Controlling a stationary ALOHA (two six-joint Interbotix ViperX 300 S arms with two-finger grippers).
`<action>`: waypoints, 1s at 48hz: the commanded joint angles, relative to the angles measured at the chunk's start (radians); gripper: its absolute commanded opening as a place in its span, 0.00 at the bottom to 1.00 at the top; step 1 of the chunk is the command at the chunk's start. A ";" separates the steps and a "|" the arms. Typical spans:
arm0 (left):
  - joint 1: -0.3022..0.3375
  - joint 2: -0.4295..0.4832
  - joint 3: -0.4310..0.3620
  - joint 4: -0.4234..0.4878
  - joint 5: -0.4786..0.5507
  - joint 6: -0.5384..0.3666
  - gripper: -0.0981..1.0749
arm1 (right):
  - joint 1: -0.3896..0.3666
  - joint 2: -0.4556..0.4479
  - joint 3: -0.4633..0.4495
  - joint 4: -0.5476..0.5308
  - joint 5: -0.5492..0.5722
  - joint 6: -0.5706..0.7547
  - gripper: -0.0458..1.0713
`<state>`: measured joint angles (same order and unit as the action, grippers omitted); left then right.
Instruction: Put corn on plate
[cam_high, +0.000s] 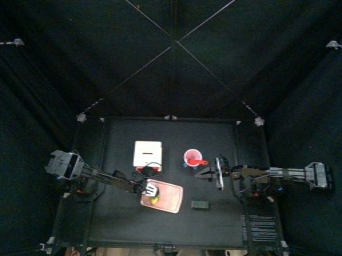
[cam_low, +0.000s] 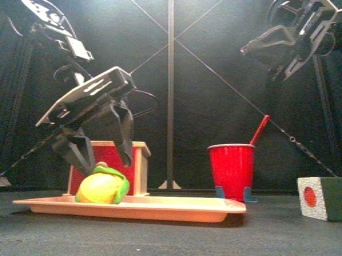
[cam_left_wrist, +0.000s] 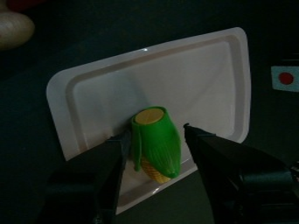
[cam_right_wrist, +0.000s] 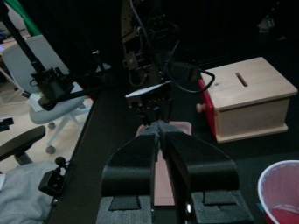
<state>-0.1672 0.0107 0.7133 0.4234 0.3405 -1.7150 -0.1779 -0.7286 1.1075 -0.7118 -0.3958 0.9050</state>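
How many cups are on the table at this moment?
1: the red cup with a straw stands on the table, just beyond the pink plate's end away from the corn. Others may be hidden.

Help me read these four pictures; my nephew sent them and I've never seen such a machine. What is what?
It is a robot with two black arms at a small black table. One picture looks straight down, one looks level across the table, and two come from cameras on the wrists. The left gripper has open jaws on either side of the corn, which lies on the pink plate, not held. The right gripper hangs high, jaws shut, holding nothing. Also there: a red cup with a straw and a wooden box.
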 joint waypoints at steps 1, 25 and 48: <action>0.005 -0.026 -0.014 0.002 0.009 0.002 0.83 | -0.002 -0.003 -0.009 0.003 -0.008 -0.002 0.50; 0.000 -0.035 -0.014 0.002 0.043 0.002 0.83 | -0.002 -0.003 -0.009 0.002 -0.008 0.000 0.50; -0.009 -0.035 -0.012 0.008 0.041 0.005 0.83 | -0.002 -0.003 -0.009 0.002 -0.008 -0.002 0.50</action>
<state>-0.1703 -0.0077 0.7133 0.4264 0.3850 -1.7119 -0.1779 -0.7302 1.1075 -0.7133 -0.3958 0.9050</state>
